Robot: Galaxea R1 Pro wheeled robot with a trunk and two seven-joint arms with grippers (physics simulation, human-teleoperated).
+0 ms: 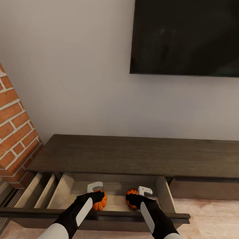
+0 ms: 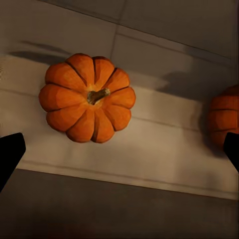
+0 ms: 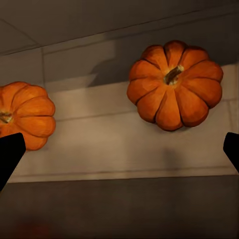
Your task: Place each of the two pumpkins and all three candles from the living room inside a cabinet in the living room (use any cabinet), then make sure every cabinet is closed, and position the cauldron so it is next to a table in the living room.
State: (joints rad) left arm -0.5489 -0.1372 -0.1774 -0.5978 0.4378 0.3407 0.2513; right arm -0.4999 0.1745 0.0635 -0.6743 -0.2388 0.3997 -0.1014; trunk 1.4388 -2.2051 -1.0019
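Observation:
The long dark-brown cabinet (image 1: 139, 154) stands against the wall with one drawer (image 1: 168, 197) pulled out, showing its pale wood inside. Two orange ribbed pumpkins lie on the drawer floor side by side, apart from each other. The left pumpkin (image 1: 100, 201) (image 2: 87, 97) (image 3: 25, 114) sits under my left gripper (image 1: 95, 187) (image 2: 119, 154), which is open and holds nothing. The right pumpkin (image 1: 131, 197) (image 3: 174, 84) (image 2: 224, 117) sits under my right gripper (image 1: 145, 190) (image 3: 119, 154), also open with its fingertips spread wide. Candles, cauldron and table are out of view.
A dark TV screen (image 1: 189, 35) hangs on the wall above the cabinet. A red brick column (image 1: 12, 129) stands at the left. The dark drawer front (image 1: 95, 213) juts toward me across both forearms. Pale wood floor (image 1: 212, 222) shows at lower right.

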